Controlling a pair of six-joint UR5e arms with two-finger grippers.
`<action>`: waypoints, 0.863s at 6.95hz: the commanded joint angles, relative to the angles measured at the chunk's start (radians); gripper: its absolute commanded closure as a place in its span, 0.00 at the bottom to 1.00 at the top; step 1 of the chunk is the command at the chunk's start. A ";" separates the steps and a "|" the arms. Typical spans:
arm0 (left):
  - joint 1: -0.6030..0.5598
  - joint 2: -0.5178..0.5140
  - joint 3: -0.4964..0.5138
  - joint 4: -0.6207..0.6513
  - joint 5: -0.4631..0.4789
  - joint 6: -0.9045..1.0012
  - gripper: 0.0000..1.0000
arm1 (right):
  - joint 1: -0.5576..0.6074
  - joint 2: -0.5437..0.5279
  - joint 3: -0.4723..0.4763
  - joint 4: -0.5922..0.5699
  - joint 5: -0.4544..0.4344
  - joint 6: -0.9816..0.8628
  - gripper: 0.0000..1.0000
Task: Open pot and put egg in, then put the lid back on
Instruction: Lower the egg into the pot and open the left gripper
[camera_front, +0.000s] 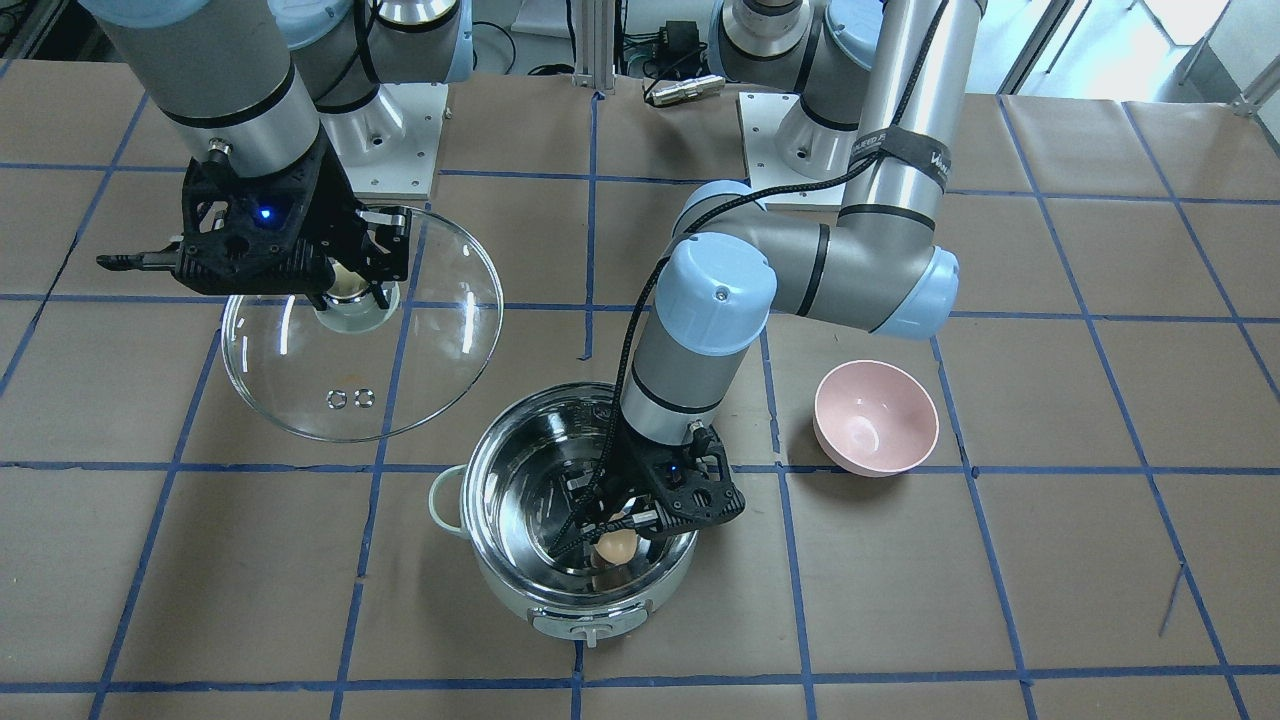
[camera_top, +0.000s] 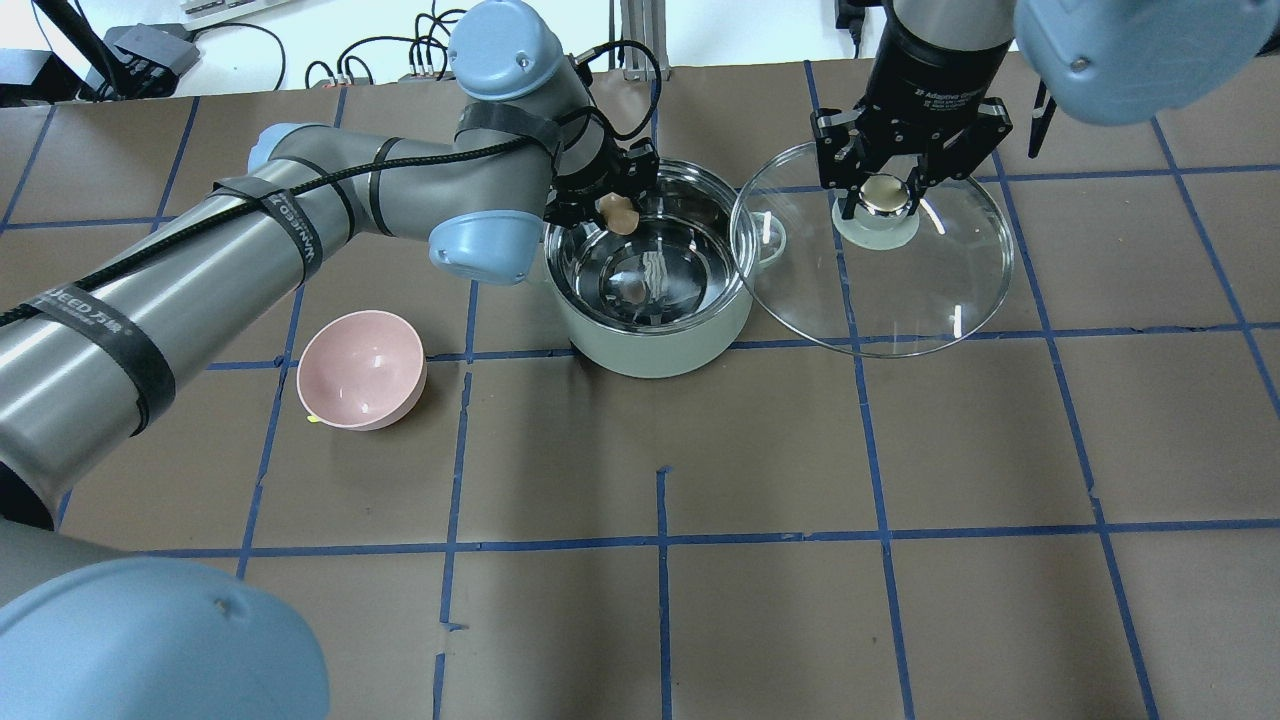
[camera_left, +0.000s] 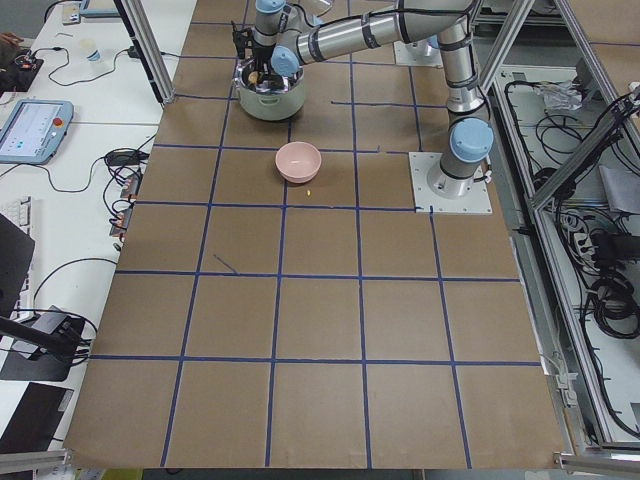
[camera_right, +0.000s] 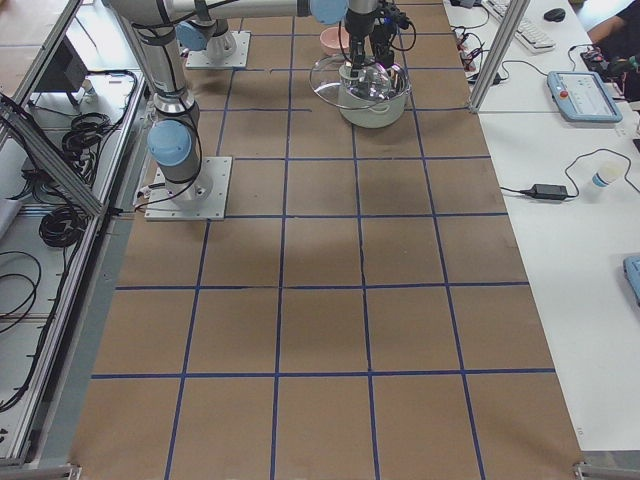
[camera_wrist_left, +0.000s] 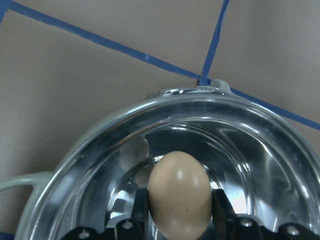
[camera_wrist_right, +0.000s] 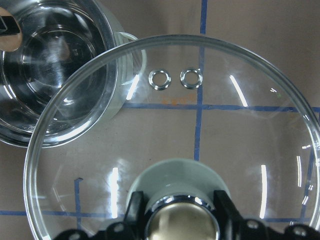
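Pot (camera_front: 515, 480) sitting open on the table (camera_front: 1000, 600), nearest the front camera, control tab pointing that way, mint body with bare shiny steel inside. Egg (camera_front: 615, 546) just inside the rim on the tab side, pinched between the two fingers of the left hand (camera_front: 622, 534), so clamped tight on the egg, reaching down into the pot. Can't tell how far off the steel bottom. Bit further back and off to one side, pink bowl (camera_front: 872, 420) upright on the table, clear of the pot. Further back again on the other side, lid (camera_front: 420, 340) held up off the table, two vent rings (camera_front: 350, 398) toward the pot, glass edge near the pot's loop handle (camera_front: 440, 500). Right hand (camera_front: 352, 288) closed around the lid's knob (camera_wrist_right: 182, 220) from above, carrying the whole thing.
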 joint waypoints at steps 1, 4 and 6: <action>-0.011 -0.019 0.000 0.032 -0.003 0.000 0.70 | -0.001 0.036 -0.021 -0.013 0.001 -0.001 0.99; -0.011 -0.057 0.000 0.089 -0.015 0.006 0.46 | 0.000 0.111 -0.067 -0.068 0.039 -0.003 0.99; -0.011 -0.043 0.002 0.089 -0.014 0.012 0.15 | 0.000 0.113 -0.063 -0.088 0.039 -0.018 0.99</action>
